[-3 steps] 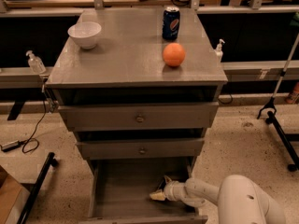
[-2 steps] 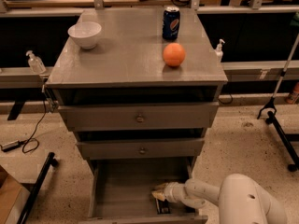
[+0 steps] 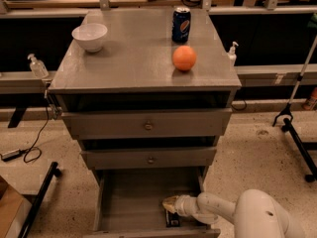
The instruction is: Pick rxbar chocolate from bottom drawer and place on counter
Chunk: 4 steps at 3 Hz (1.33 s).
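1. The bottom drawer (image 3: 124, 202) is pulled out, and its grey floor is exposed. The 2 upper drawers (image 3: 147, 125) sit further in above it. Judgement: access to the drawer is complete.
2. The rxbar chocolate (image 3: 173, 218) lies flat on the drawer floor at the front right, close to the front wall. It is not lifted. Only a dark wrapper with a pale patch is visible.
3. The white arm (image 3: 213, 209) enters from the lower right and reaches into the drawer. The gripper (image 3: 171, 204) is low inside the drawer, at the far end of the bar.
4. The jaws have just closed. Contact with the bar cannot be confirmed.
5. Judgement: the reach phase is finished or nearly finished, and the grasp is the step in hand.
6. The desk (image 3: 133, 58) carries 3 items: a white bowl (image 3: 89, 36) at the rear left, a blue can (image 3: 181, 25) at the rear right and an orange (image 3: 184, 58) in front of the can. The bar is not on the desk.
7. Remaining steps, as a judgement:
   - Secure the bar.
   - Raise it past the drawer wall and the 2 drawer fronts above.
   - Set it on a bare part of the desk.
   - Release it.
8. Judgement: less than half of the task is done.
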{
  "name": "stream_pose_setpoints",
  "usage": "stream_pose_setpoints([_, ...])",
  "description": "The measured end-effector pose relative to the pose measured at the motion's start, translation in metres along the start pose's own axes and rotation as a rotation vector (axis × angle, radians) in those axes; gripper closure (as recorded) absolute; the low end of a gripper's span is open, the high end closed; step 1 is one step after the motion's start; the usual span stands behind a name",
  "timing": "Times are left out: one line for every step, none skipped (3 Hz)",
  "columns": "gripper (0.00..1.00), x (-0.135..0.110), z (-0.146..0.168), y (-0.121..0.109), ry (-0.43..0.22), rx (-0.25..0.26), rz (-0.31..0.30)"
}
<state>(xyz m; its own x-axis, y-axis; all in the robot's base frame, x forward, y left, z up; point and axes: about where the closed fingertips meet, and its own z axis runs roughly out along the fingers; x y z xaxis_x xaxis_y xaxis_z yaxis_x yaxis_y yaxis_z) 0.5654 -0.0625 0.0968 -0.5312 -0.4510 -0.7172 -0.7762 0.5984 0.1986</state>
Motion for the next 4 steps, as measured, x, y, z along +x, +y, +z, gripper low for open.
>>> stream_pose_setpoints([1.00, -0.002, -0.002, 0.001, 0.000, 0.000, 0.000])
stream_pose_setpoints([1.00, -0.003, -0.002, 0.001, 0.000, 0.000, 0.000])
stream_pose_setpoints([1.00, -0.063, -0.045, 0.003, -0.139, 0.032, -0.086])
stream_pose_setpoints([1.00, -0.109, -0.080, 0.013, -0.258, 0.006, -0.134])
